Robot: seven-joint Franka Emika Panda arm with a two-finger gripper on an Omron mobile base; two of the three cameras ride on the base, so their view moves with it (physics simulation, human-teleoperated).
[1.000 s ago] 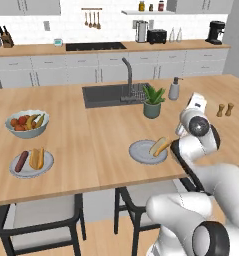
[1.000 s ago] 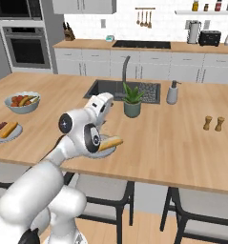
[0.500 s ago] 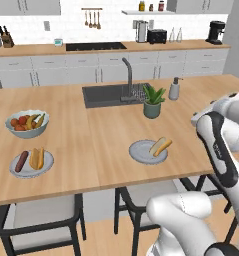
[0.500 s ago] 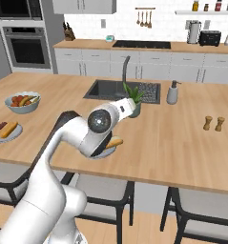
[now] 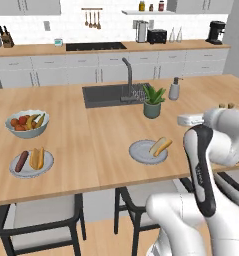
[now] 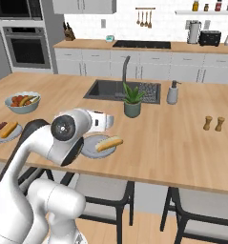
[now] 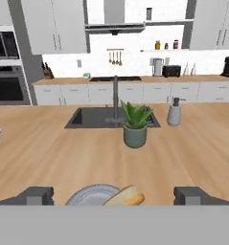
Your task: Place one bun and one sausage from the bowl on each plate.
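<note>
Two dark fingertips (image 7: 37, 195) of the gripper (image 7: 113, 196) stand spread wide, holding nothing, above the near pale grey-blue plate (image 7: 89, 195) with its golden-orange bun (image 7: 128, 197). Left of that plate, the far plate (image 5: 47, 165) has a bun and a reddish-brown sausage (image 5: 21, 161). Buns likely squash; grip a sausage mid-length. I can make out the fruit bowl.

End effector (image 7: 114, 195) raised, wide open.

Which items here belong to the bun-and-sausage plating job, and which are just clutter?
Job:
- near plate with bun
- far plate with bun and sausage

Clutter:
- fruit bowl
- potted plant
- soap dispenser
- two shakers
</note>
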